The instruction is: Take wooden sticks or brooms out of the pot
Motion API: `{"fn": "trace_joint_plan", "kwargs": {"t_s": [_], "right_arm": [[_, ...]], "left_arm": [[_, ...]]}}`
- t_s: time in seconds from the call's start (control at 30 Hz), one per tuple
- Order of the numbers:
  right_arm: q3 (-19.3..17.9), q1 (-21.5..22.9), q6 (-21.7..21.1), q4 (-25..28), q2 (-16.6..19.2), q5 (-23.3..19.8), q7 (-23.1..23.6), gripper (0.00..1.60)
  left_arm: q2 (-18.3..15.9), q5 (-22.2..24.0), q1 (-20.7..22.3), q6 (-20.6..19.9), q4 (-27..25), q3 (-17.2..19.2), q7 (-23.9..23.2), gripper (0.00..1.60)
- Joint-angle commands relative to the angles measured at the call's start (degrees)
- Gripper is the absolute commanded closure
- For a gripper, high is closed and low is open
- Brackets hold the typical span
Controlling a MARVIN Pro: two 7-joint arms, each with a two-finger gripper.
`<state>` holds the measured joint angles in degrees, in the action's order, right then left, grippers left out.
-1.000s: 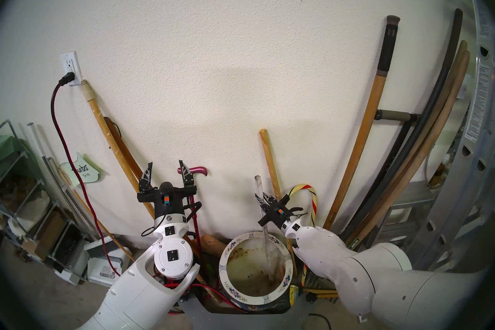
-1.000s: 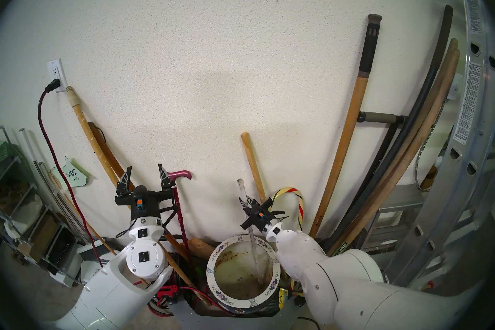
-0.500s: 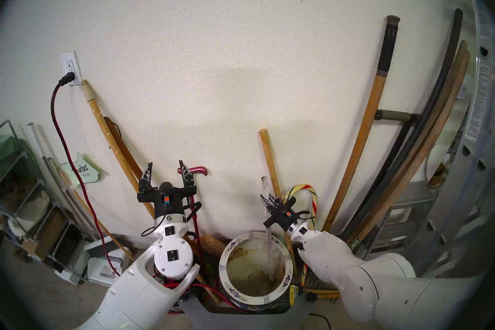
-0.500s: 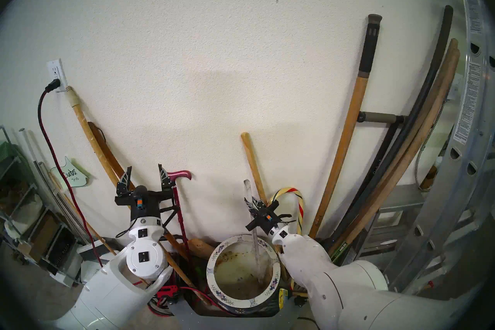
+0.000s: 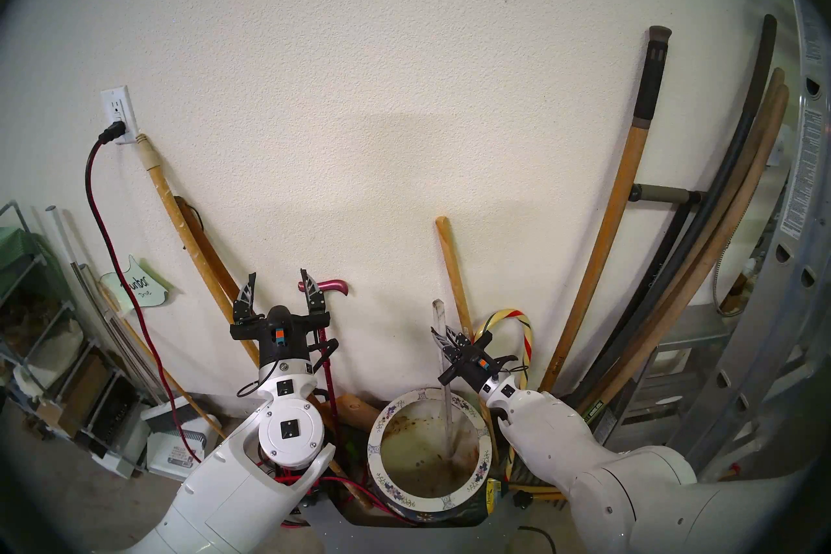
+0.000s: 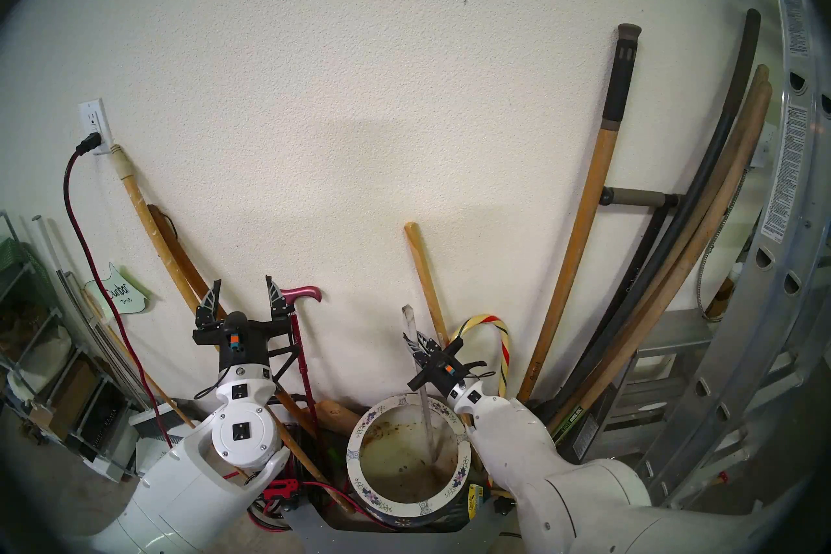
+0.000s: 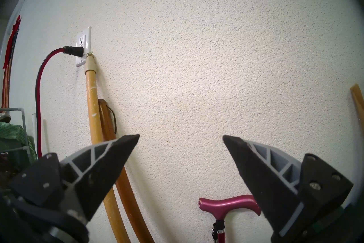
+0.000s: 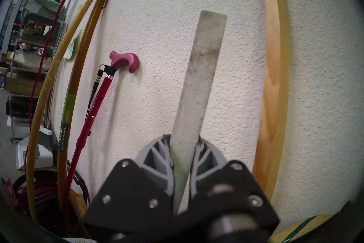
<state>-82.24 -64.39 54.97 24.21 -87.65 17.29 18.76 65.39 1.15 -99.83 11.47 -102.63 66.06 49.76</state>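
The thin flat white slat (image 8: 199, 82), matte and grey-smudged with a square-cut top, was clamped between the ribbed grey fingers (image 8: 157, 155) of the right tool (image 5: 443, 339). It stood nearly upright, its lower end seen inside the pot (image 5: 467, 497), at the right side of the brown-stained interior. The pot was a wide round ceramic one, with a thick white rim painted with small purple-blue flowers and a dark outside.

The left tool (image 5: 276, 287) was held wide open, its triangular dark-padded fingers (image 7: 110, 159) spread apart with nothing between them, in front of the rough textured wall (image 5: 404, 112).

The slim magenta cane (image 7: 228, 204), glossy, with a smooth T-shaped handle, was leaned against the wall outside the pot, to its left, just beside the left tool's right finger. The candy-cane stick (image 5: 527, 337), cream with red and green spiral stripes and a rounded hook, was stood to the right of the pot, behind the right tool; its foot was hidden.

A plain tan wooden handle (image 8: 273, 79) with visible grain was leaned on the wall just beside the slat. More long wooden handles (image 5: 602, 234) were propped at the right.
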Motion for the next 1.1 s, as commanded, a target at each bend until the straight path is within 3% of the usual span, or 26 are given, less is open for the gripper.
{"fn": "trace_joint_plan", "kwargs": {"t_s": [0.0, 0.57, 1.07], "right_arm": [[-0.9, 0.4, 0.0, 5.4, 1.0, -1.6, 0.8, 1.6], [-2.9, -1.5, 0.0, 16.8, 2.1, -5.1, 4.8, 1.6], [-4.3, -8.5, 0.0, 25.3, 5.0, -8.0, 9.3, 1.6]], "left_arm": [[0.0, 0.0, 0.1, 0.0, 0.0, 0.0, 0.0, 0.0], [-0.5, 0.4, 0.3, 0.0, 0.0, -0.5, 0.5, 0.0], [-1.0, 0.8, 0.5, 0.0, 0.0, -1.0, 1.0, 0.0]]}}
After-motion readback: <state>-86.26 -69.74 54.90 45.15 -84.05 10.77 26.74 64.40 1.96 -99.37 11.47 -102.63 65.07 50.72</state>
